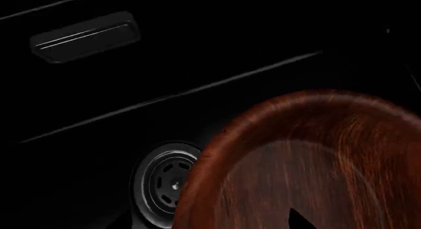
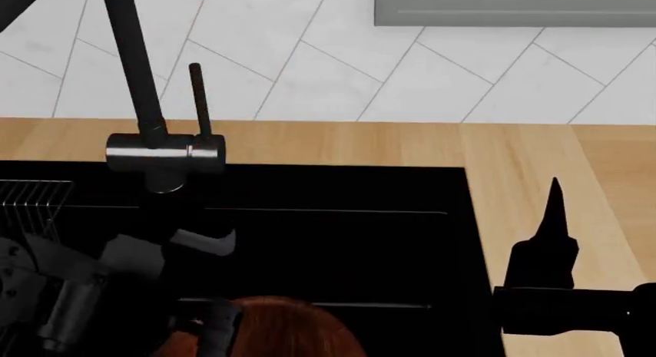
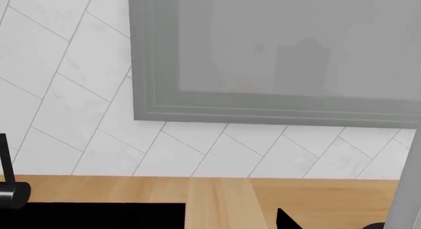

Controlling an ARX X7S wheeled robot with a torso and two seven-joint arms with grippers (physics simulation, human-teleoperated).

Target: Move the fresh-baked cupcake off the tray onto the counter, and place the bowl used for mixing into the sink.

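Observation:
The dark reddish-brown wooden bowl point(image 2: 292, 330) point(image 1: 316, 155) rests in the black sink point(image 2: 339, 242), partly covering the round metal drain point(image 1: 161, 183). My left gripper point(image 2: 210, 325) is open around the bowl's near rim, with one dark fingertip point(image 1: 300, 221) showing inside the bowl. My right gripper point(image 2: 554, 192) stands over the tan counter point(image 2: 533, 153) to the right of the sink. It points toward the wall with its fingers apart and nothing in them. The cupcake and the tray are out of view.
A dark faucet point(image 2: 164, 153) rises from the sink's back edge on the left. A wire rack point(image 2: 31, 199) lies at the sink's left end. An overflow slot point(image 1: 86, 37) sits in the sink wall. White tiled wall and a grey panel point(image 3: 283, 56) back the counter.

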